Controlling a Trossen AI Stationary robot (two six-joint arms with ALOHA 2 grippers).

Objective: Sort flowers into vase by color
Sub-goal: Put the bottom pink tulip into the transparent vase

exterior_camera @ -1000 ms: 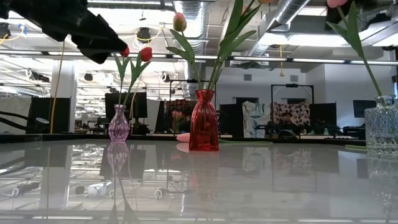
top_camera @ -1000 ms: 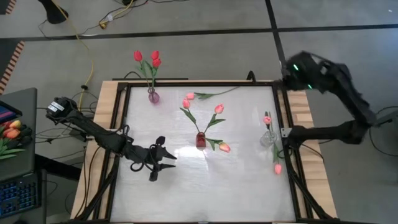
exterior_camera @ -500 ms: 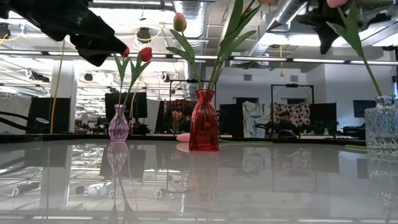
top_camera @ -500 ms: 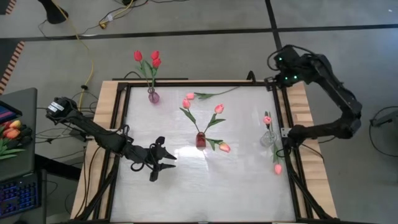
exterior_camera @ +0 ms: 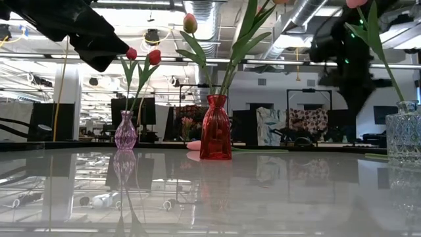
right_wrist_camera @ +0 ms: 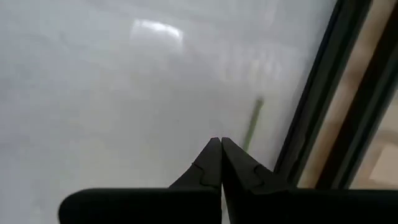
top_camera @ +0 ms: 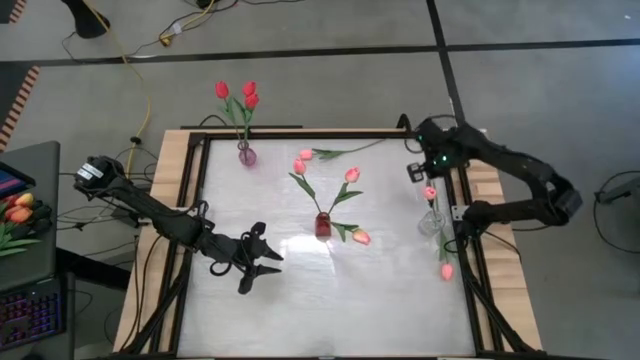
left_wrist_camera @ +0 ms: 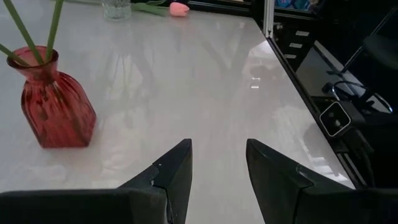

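1. High view: my right gripper hovers just beyond the clear vase, jaws pressed together on nothing.
2. Left gripper waits near the red vase, jaws parted, empty.
3. Loose tulip lies on the table behind the red vase (another lies beside the clear vase).
4. I judge it light and floppy; pinch mid-stem, never the head.

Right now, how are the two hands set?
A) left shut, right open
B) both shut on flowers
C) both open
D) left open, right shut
D: the left hand shows a clear gap between its fingers above the table, while the right hand has its fingertips pressed together with nothing between them.
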